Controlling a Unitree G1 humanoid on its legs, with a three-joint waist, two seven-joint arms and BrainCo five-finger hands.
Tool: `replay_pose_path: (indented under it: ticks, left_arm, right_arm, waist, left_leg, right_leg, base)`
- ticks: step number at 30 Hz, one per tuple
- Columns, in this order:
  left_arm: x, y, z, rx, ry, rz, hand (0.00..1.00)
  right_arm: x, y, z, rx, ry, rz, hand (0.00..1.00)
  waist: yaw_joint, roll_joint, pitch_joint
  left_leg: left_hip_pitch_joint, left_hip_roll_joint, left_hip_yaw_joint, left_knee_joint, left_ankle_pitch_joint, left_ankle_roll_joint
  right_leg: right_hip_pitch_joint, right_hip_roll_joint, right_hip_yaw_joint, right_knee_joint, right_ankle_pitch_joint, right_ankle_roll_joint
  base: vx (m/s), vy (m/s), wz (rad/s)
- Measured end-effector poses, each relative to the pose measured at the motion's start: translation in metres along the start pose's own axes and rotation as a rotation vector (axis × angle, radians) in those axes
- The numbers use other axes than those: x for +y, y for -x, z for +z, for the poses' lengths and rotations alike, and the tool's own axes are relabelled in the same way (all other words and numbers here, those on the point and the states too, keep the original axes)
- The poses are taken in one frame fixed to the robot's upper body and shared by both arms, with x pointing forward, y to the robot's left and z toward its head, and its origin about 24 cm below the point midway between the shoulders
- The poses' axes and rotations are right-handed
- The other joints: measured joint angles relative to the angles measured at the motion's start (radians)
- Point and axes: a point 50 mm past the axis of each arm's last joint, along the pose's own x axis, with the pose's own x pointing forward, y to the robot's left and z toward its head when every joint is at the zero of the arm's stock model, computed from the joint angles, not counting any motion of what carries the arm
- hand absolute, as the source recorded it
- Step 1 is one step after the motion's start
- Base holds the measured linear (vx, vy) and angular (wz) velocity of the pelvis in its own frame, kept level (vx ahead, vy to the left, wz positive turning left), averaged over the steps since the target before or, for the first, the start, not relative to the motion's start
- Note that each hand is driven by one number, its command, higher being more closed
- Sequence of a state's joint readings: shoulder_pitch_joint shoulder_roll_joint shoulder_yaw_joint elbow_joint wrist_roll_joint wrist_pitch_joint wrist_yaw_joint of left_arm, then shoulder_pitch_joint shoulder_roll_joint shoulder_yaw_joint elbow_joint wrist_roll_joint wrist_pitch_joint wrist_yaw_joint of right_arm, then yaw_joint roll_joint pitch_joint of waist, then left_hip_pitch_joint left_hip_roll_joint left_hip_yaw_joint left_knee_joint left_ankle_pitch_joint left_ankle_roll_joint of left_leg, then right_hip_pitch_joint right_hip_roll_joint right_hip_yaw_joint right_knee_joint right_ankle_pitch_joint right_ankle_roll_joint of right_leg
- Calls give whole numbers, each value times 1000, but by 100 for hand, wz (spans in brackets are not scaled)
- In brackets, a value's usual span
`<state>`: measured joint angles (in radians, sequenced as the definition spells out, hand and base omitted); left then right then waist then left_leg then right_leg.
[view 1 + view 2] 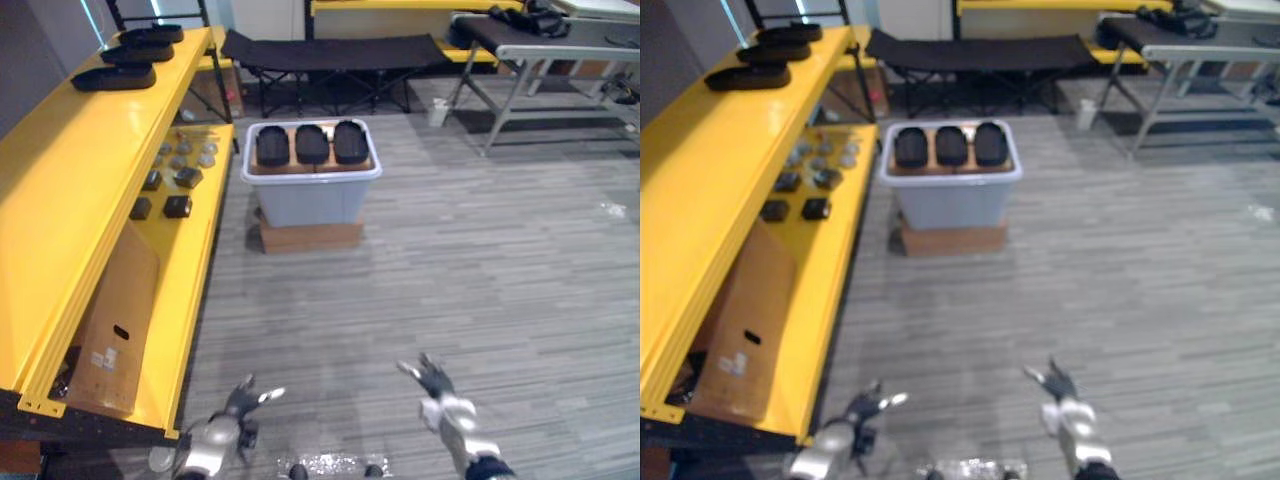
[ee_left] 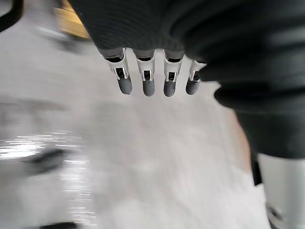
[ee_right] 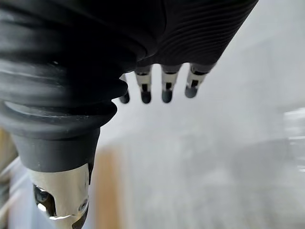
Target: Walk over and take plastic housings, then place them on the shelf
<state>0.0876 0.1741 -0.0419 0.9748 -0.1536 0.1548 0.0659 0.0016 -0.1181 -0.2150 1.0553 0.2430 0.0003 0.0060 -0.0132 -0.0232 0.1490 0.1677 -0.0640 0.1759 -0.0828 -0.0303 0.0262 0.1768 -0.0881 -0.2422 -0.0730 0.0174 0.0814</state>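
Note:
Three black plastic housings lie side by side on top of a pale grey bin ahead on the floor. Three more black housings rest on the top board of the yellow shelf at the left. My left hand hangs low at the bottom left, its fingers straight and holding nothing. Low at the bottom right is my right hand, also open and empty, with its fingers straight over the floor. Both hands are far from the bin.
The bin stands on a brown base. The shelf's lower board carries small dark and silver parts, with a cardboard sheet leaning below. A black cot stands behind the bin and a grey metal table at the far right.

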Motion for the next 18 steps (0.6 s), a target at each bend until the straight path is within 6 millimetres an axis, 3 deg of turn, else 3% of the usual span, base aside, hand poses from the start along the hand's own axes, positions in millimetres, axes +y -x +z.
replay_pose_path:
  ticks: [2, 5, 16, 18]
  left_arm:
    - [7, 3, -36, 138, 56, 35, 0]
    - [7, 7, -58, 209, 115, 50, 0]
    - [5, 11, -70, 213, 288, 63, 0]
    - [5, 11, -69, 205, 285, 58, 0]
  right_arm:
    - [-15, 8, -33, 124, -42, -49, 0]
    - [-17, 17, -61, 211, -79, -59, 0]
    - [-18, 20, -68, 211, -90, -57, 0]
    - [-18, 19, -67, 210, -91, -51, 0]
  waist:
    - [0, 3, -11]
    - [1, 7, -26]
    - [3, -5, -39]
    - [4, -7, -39]
  left_leg:
    - [8, 1, 2, -5, 2, 3]
    - [7, 1, 2, -6, 4, 7]
    - [4, -2, 0, -7, 0, 11]
    - [6, -9, -3, -6, -8, 23]
  right_leg:
    - [7, 0, 0, 2, -1, 0]
    - [2, 0, 0, 13, -6, -1]
    - [3, -2, -8, -2, -14, -2]
    - [4, -12, -26, 15, -28, 17]
  base:
    - [-54, -6, -2]
    - [-86, -2, 0]
    - [-25, 5, 0]
    - [88, 51, 13]
